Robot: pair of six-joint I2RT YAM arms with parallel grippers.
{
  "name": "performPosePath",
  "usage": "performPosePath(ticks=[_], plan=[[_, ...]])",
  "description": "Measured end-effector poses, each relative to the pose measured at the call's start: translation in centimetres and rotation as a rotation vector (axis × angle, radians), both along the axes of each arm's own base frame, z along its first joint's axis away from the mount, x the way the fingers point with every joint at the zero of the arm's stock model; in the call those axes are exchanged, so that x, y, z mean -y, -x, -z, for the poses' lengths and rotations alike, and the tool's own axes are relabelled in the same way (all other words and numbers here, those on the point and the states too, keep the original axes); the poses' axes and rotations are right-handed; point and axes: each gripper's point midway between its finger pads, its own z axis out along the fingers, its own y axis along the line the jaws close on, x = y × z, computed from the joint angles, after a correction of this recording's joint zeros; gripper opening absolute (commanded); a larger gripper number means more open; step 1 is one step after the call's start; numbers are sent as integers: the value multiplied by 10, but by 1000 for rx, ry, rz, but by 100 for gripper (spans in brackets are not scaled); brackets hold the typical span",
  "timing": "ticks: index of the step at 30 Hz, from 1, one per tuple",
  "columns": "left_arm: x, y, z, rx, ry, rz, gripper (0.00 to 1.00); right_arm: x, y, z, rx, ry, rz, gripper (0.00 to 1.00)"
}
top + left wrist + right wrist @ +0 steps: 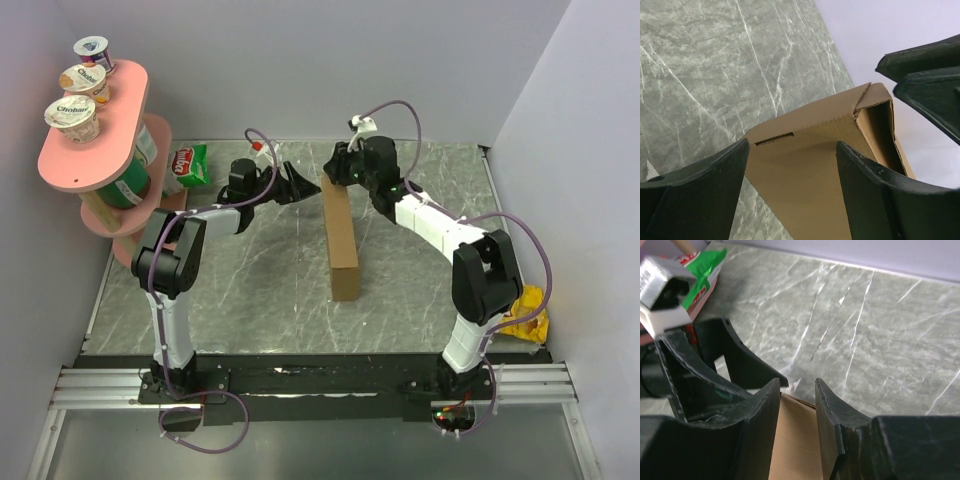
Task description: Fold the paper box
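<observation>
The paper box (pixel 342 245) stands on its thin edge mid-table, a narrow brown cardboard slab running from near to far. At its far end my right gripper (pixel 335 170) comes down over the top edge. In the right wrist view the right gripper (pixel 796 382) has a finger on each face, and the cardboard (pixel 795 440) fills the gap between them. My left gripper (pixel 303 186) hovers open just left of that same end. In the left wrist view the left gripper (pixel 792 145) frames the box's slotted face (pixel 810 165) and an open corner, without touching.
A pink three-tier shelf (pixel 70 165) with yogurt cups stands at the far left, and a green snack bag (pixel 190 165) lies beside it. A yellow packet (pixel 527 312) lies by the right arm's elbow. Walls close in at the back and on both sides.
</observation>
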Motion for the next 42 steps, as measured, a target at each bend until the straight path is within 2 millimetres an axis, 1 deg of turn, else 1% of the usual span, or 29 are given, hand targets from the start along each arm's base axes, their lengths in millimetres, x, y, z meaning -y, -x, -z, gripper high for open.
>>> performPosePath(ticks=[5,9,18,24,26,27,32,36,42], plan=[[3,2,0,-1,0,6,75,-9,-1,-5,49,24,47,41],[5,3,1,-1,-1,11,75,-9,1,3,68,66,79,41],[6,4,1,-1,-1,14,74,-6,-1,3,98,67,118,40],[7,3,0,2,-3,14,74,-7,0,6,101,57,130,36],[7,3,-2,5,-3,14,73,-8,0,7,107,59,133,31],[7,2,-3,7,-2,14,73,-8,1,8,110,60,134,24],[9,-3,-8,21,-1,14,73,-9,2,9,126,71,135,23],[9,-3,-7,21,-1,16,73,-9,4,10,136,93,126,22],[12,-2,-7,19,-6,20,73,-8,14,14,161,137,101,22]])
